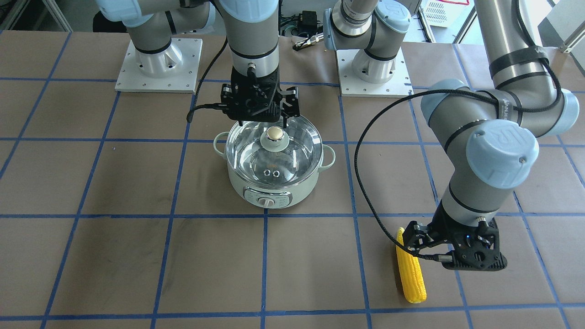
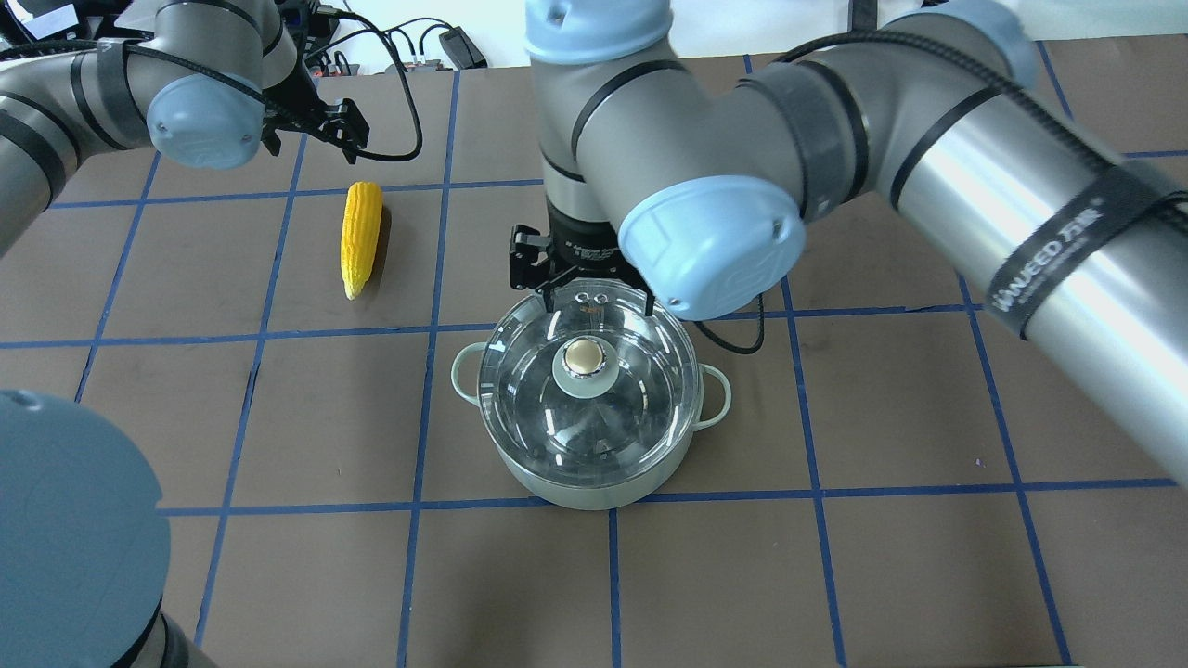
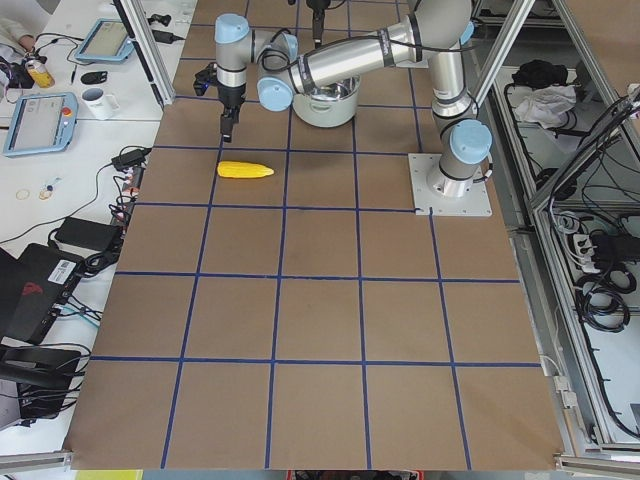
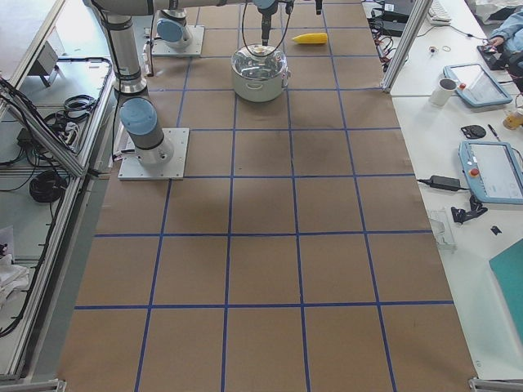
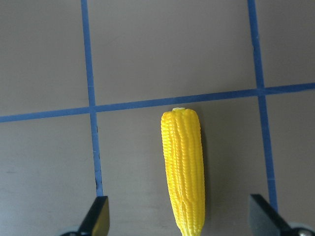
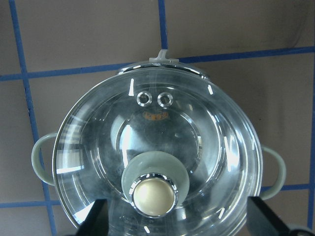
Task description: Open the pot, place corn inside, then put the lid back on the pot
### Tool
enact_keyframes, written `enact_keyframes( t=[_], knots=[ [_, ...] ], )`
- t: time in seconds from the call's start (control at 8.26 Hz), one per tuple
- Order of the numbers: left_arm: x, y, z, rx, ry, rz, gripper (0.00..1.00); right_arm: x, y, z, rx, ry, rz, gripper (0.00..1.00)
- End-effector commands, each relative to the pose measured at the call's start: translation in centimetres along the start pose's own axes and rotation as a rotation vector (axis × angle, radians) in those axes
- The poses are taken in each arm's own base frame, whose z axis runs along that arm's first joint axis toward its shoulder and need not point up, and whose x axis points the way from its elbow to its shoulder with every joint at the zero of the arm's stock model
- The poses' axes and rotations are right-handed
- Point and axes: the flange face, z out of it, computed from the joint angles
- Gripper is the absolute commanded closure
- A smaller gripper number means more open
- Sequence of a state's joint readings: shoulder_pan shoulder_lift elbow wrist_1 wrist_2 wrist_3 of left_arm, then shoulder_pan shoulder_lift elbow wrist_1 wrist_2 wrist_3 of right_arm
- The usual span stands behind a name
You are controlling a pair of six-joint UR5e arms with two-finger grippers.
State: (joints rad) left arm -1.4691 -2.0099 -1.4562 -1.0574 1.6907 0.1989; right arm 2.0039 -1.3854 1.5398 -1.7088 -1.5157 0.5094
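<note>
The pale mint-green pot [image 1: 267, 187] stands mid-table with the clear glass lid [image 1: 274, 155] seated on it. It also shows in the overhead view [image 2: 594, 482]. My right gripper [image 6: 179, 219] is open and hovers above the lid, with the cream knob [image 6: 153, 196] between its fingers but not touched. It also shows in the front view [image 1: 260, 114]. The yellow corn [image 1: 411, 274] lies flat on the table, apart from the pot. My left gripper [image 5: 179, 221] is open above the corn [image 5: 184, 177], its fingers on either side, clear of it.
Two aluminium arm base plates [image 1: 157, 64] [image 1: 372, 68] sit behind the pot. A black cable [image 1: 365, 183] loops from the left wrist above the table. Blue tape lines [image 2: 427, 371] grid the brown table. Operator desks with tablets [image 4: 490, 171] lie beyond the edge opposite the arm bases.
</note>
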Motion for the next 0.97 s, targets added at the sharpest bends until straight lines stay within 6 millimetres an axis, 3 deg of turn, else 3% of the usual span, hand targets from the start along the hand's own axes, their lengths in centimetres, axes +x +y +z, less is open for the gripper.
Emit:
enact_keyframes(
  t=[0.0,0.12,0.48,0.85],
  knots=[
    [-2.0,-0.3,6.2,-0.043,0.109,-0.007,0.0,-1.7,0.9,6.0,-0.047,0.025,-0.003,0.01],
    [-1.5,-0.3,8.4,-0.068,0.136,-0.006,0.0,-1.8,0.6,8.6,-0.045,0.017,-0.003,0.02],
    [-0.6,-0.2,13.4,-0.132,0.179,-0.002,0.0,-1.9,0.5,8.5,-0.033,0.012,-0.001,0.01],
    [-0.3,0.1,16.1,-0.169,0.189,0.019,0.0,-1.7,0.7,8.4,-0.04,0.021,0.001,0.08]
  ],
)
